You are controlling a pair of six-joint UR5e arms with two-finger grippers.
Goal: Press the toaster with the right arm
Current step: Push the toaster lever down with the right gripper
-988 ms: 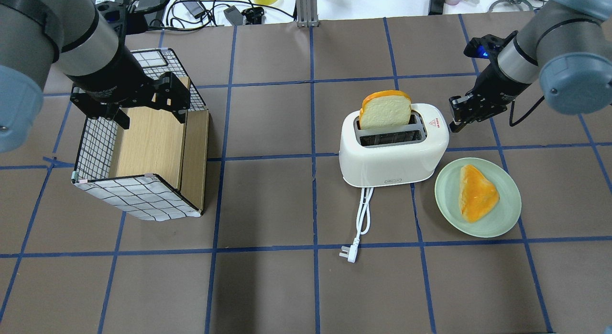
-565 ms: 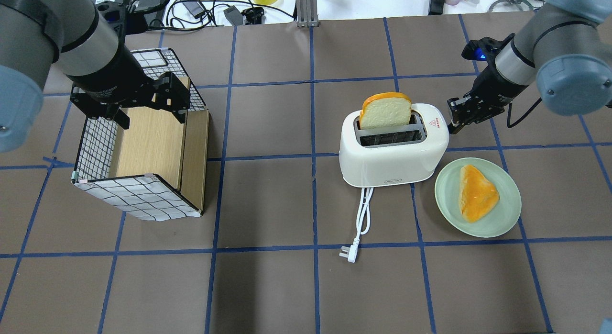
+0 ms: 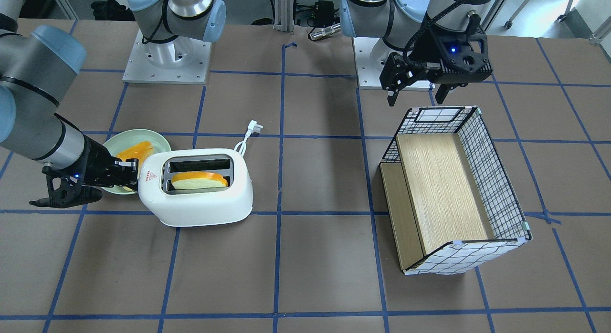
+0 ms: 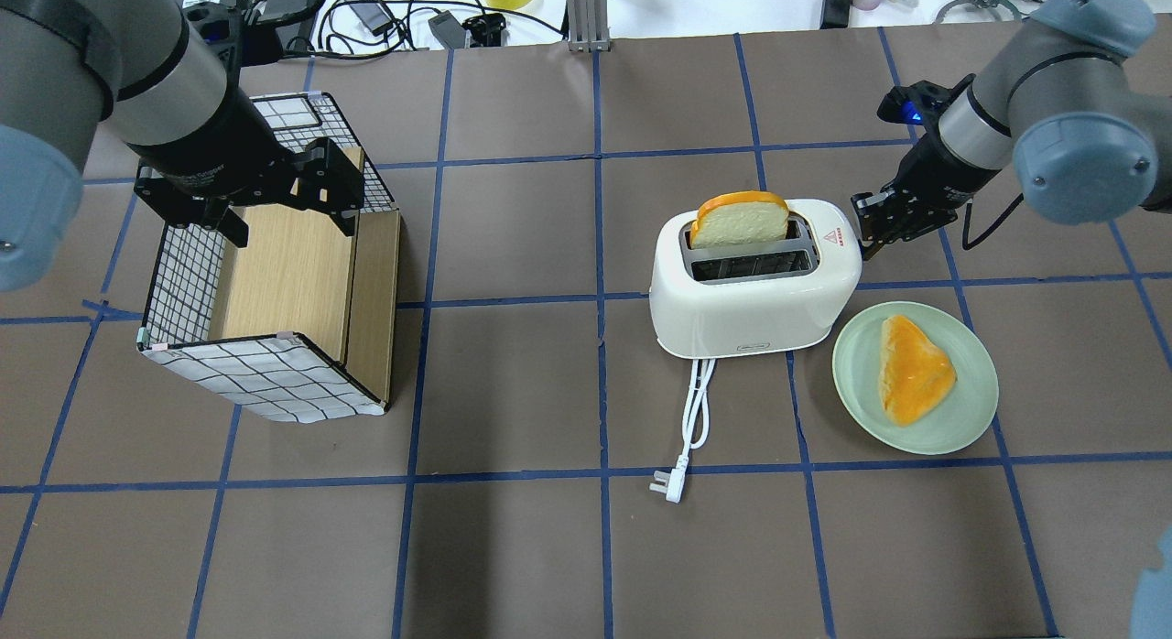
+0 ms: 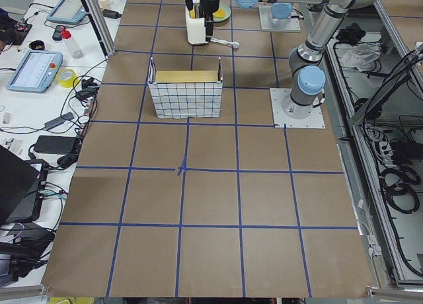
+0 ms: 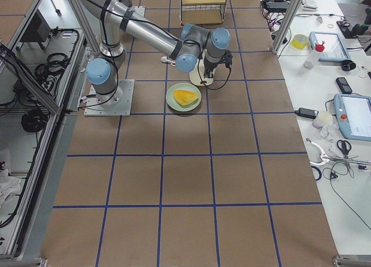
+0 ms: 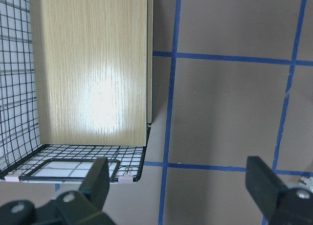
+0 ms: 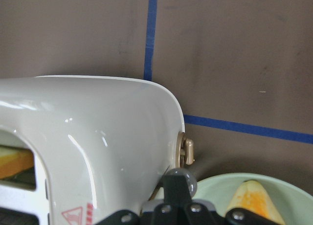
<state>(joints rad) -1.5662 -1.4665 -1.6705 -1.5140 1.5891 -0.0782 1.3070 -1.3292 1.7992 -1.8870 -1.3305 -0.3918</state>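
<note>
The room was brightly and evenly lit from overhead, so shadows were soft: a faint dark fringe lay under the toaster (image 3: 200, 206) and beside the basket (image 3: 496, 180) on the matt brown table (image 3: 310, 256). In the left wrist view a white glare patch bloomed on the basket's wooden panel (image 7: 102, 95). There the left gripper (image 7: 178, 186) showed its fingers (image 7: 100, 181) dark and out of focus along the bottom edge. The toaster's glossy shell carried streaky highlights in the right wrist view, where the close right gripper (image 8: 178, 210) blurred. The white bench (image 4: 732, 3) behind was washed out. Both side views bowed at their edges.
</note>
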